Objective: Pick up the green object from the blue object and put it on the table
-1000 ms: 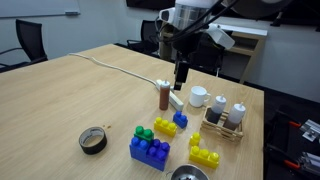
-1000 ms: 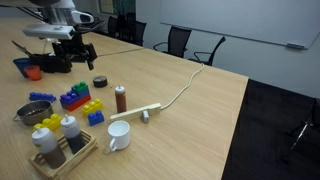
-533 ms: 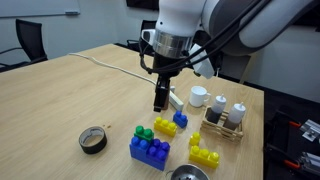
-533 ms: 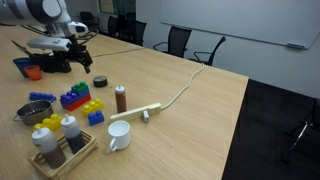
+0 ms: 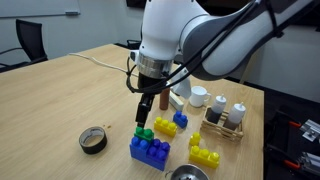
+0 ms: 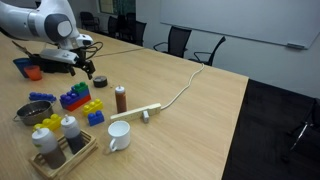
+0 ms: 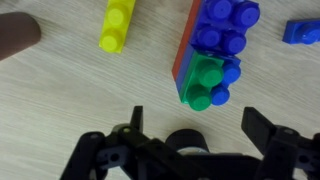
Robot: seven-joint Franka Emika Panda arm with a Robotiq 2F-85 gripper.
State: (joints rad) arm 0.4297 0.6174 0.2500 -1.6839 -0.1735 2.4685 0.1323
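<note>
The green object [image 7: 205, 82], a small bright plastic brick with round studs, is seen seated on one end of the blue object [image 7: 222, 25], a large deep-blue studded block set on the pale wooden worktop [image 7: 70, 90]. The gripper [image 7: 192, 122] is held spread open above it, nothing being grasped. A yellow brick [image 7: 117, 25] is laid nearby.

Plastic green object [image 7: 207, 82], wooden table [image 7: 70, 95]
</note>
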